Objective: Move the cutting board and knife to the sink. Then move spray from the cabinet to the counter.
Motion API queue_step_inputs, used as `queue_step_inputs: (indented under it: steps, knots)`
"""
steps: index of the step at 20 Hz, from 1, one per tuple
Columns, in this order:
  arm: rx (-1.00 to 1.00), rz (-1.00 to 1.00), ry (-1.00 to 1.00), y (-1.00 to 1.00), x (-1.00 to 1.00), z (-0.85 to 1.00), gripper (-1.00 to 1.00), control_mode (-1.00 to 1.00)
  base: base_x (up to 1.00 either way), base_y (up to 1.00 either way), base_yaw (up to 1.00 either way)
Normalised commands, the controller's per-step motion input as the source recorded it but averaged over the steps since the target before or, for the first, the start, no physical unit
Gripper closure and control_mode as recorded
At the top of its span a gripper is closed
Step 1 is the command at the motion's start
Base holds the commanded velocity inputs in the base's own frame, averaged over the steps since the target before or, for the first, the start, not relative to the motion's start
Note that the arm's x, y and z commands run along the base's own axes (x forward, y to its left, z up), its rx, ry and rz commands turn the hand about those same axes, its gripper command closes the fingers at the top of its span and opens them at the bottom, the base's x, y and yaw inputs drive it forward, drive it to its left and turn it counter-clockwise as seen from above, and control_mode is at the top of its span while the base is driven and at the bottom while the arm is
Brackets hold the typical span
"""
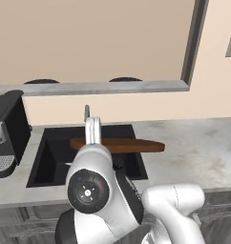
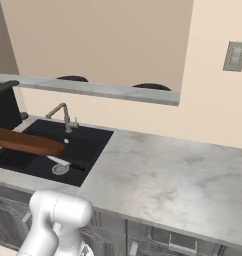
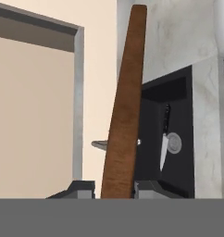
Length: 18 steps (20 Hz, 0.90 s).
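My gripper [image 3: 115, 189] is shut on one end of the reddish-brown cutting board [image 3: 125, 106]. The board [image 1: 129, 145] hangs roughly level over the black sink [image 1: 50, 162], and its far end reaches past the sink's right rim over the marble counter [image 1: 198, 147]. From the right base view the cutting board [image 2: 28, 142] sits above the basin [image 2: 90, 142]. The knife [image 2: 65, 162] lies on the sink floor beside the drain, also seen as the knife [image 3: 164, 141] with its black handle up. The spray is out of view.
A curved faucet [image 2: 63, 114] stands at the sink's back edge. A black coffee machine [image 1: 6, 131] stands on the counter left of the sink. A long stretch of counter [image 2: 168, 170] lies right of the sink. A raised ledge [image 1: 98, 87] runs along the wall behind.
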Motion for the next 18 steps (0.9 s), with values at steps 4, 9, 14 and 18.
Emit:
queue_step_inputs:
  steps: [4, 9, 14, 18]
  knots:
    - [0.00, 0.00, -0.01, 0.15, 0.23, -0.17, 1.00, -1.00, 0.00, 0.00, 0.00]
    - [0.00, 0.00, 0.00, 0.21, 0.12, -0.28, 1.00, -1.00, 0.00, 0.00, 0.00]
    - [0.00, 0.00, 0.00, 0.16, 0.12, -0.31, 1.00, -1.00, 0.00, 0.00, 0.00]
    - [0.02, 0.00, 0.00, 0.00, 0.03, -0.34, 1.00, -1.00, 0.00, 0.00, 0.00]
